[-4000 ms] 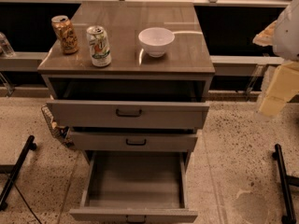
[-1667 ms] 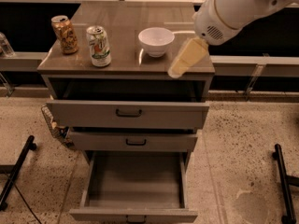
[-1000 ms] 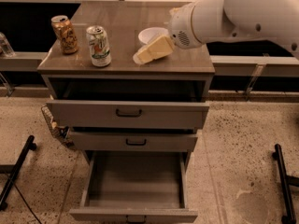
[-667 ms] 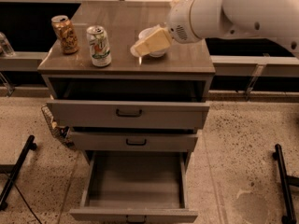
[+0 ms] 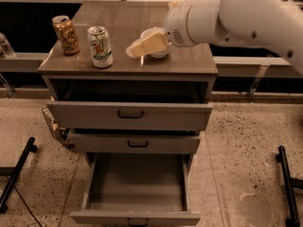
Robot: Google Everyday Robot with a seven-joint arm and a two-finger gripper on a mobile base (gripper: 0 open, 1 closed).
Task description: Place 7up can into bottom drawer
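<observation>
Tool (image 5: 132, 51) near upright 7up can (image 5: 100, 47) — white, green-marked

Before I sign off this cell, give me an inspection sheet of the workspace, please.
Surface: cabinet top, grey-brown, holding three things.
Job's things: 7up can upright at the front left; bottom drawer pulled out, nothing seen inside.
Clutter: brown-gold can left of it; white bowl partly behind the end effector.
Grippers: end effector above the top, right of the 7up can, apart from it.
Cables: thin dark line on the floor, lower left, probably a cable.
Surroundings: two upper drawers ajar; black stand legs either side.
</observation>
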